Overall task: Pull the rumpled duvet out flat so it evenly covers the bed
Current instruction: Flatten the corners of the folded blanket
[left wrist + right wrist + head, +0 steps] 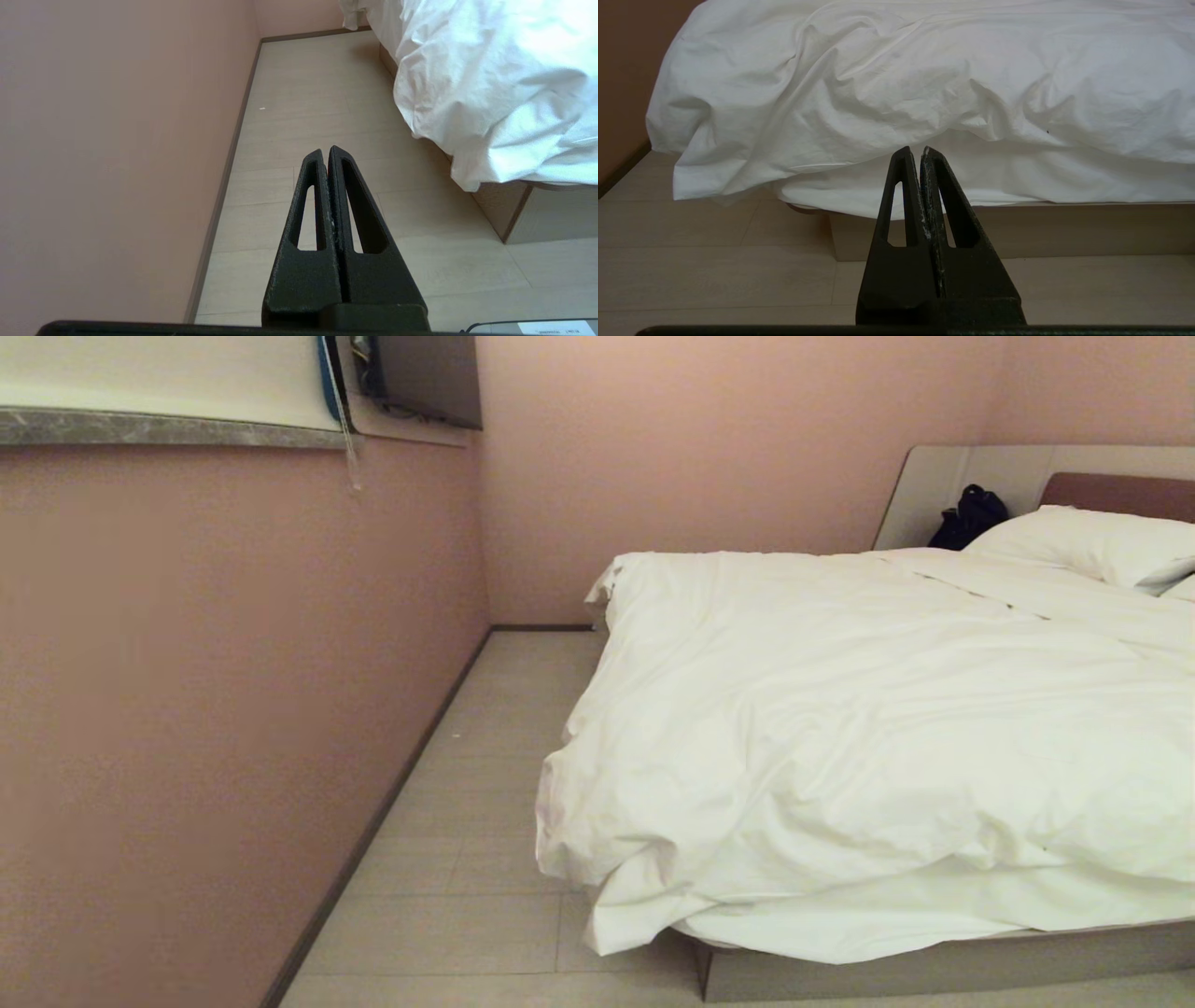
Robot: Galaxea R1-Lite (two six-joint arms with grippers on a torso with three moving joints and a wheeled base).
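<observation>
One bed [934,971], one duvet [840,737], both on the right side of the head view. Duvet is white, puffy and heavily creased. It covers most of the mattress but sits bunched toward the near corner, where a thick fold hangs over the edge and droops toward the floor [485,859]. Along the near edge a strip of white sheet [840,924] shows under the duvet, above the beige-grey base. The duvet's far corner hangs over the side as well, close to the back wall.

At least two pillows: one full one [1092,546] at the head end against the brown headboard [1120,495], plus the corner of a second [1184,588] cut off by the frame edge. One black bag-like item [971,515] sits against the pale grey panel beside the pillow; can't tell what it is.

Pink wall [215,709] on the left, one stone-look ledge [168,427] up top, and a strip of pale plank floor between wall and bed.

Two grippers, neither visible from the head camera.
- left gripper [325,151]: jaws pressed together, nothing between them, over bare floor beside the bed's near corner, apart from the duvet.
- right gripper [914,151]: jaws pressed together, empty, pointing at the near side of the bed, where the duvet overhangs. Not touching fabric.
</observation>
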